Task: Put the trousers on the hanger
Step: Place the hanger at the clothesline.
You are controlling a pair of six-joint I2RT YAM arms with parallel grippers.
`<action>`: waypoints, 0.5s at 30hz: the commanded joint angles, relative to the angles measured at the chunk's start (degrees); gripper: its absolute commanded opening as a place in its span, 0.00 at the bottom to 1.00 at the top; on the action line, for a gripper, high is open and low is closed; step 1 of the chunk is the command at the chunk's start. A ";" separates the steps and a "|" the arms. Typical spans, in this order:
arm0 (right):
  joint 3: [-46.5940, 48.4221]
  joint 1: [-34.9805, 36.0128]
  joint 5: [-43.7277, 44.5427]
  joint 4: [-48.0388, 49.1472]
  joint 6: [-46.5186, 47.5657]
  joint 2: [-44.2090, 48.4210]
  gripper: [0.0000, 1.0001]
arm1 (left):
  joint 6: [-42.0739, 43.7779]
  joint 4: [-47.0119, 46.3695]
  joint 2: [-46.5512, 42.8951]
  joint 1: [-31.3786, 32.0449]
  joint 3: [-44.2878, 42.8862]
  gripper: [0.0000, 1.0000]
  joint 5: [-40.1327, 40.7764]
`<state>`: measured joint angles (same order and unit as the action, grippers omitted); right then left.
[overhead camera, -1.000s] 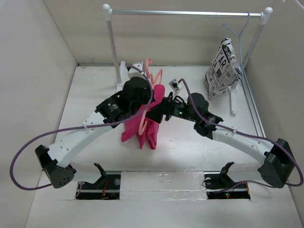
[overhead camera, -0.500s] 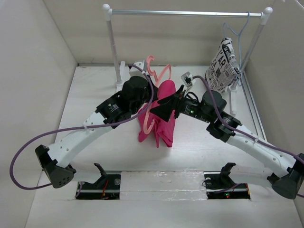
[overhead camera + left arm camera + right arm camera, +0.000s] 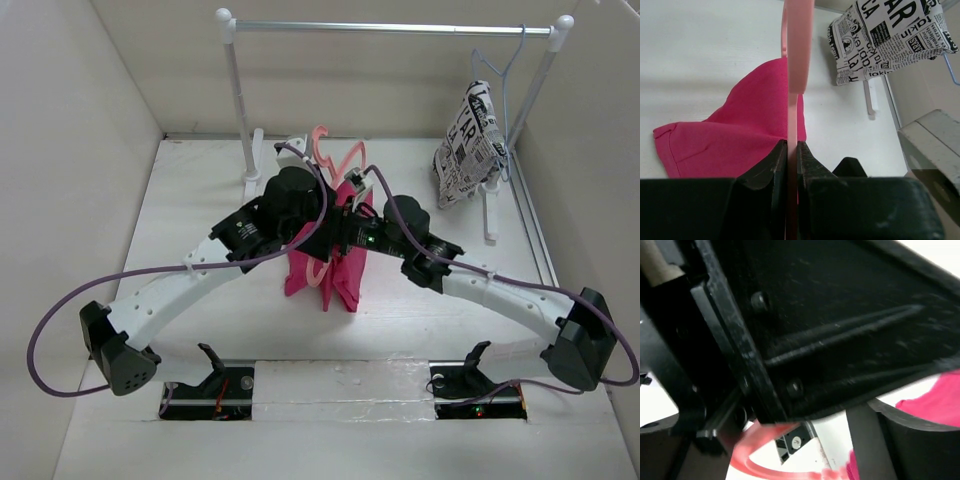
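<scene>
Midway between the side edges of the desk (image 3: 190, 200), the left gripper (image 3: 788, 150) clamps the stiff hanger (image 3: 798, 45); the limp, light trousers (image 3: 740, 130) against it suit a fold pinch; the right gripper is open, but whether it is closing cannot be told

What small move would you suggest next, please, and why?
Probably draw the trousers a little more across the hanger with the right arm: the left fingers clamp the hanger, and the fabric hangs mostly to one side of it.
</scene>
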<state>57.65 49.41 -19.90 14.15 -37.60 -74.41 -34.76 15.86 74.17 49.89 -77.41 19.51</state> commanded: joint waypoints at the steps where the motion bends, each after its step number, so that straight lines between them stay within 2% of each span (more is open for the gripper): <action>1: -0.95 0.78 0.21 7.37 -2.12 -0.47 0.81 | -2.50 -10.32 -2.80 0.21 -0.20 0.00 0.36; 4: -3.93 0.78 1.18 11.15 -5.02 -0.30 0.64 | -2.77 -10.32 -3.15 0.21 0.33 0.00 0.62; 6: -4.56 0.78 1.97 10.99 -4.67 0.58 0.39 | -2.77 -10.14 -3.33 0.21 0.50 0.00 0.79; 8: -5.26 0.78 3.02 10.54 -4.49 1.63 0.21 | -2.50 -10.23 -3.51 0.21 0.50 0.00 0.80; 11: -5.44 0.78 2.50 11.34 -3.62 2.60 0.09 | -1.98 -10.32 -3.33 0.21 0.15 0.00 0.01; 15: -5.35 0.16 2.15 12.04 -2.30 3.83 0.01 | -0.57 -10.14 -2.19 -0.57 -2.13 0.00 -3.06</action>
<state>50.98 49.39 -16.95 18.46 -45.41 -73.32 -34.57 12.21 73.47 49.76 -75.90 19.94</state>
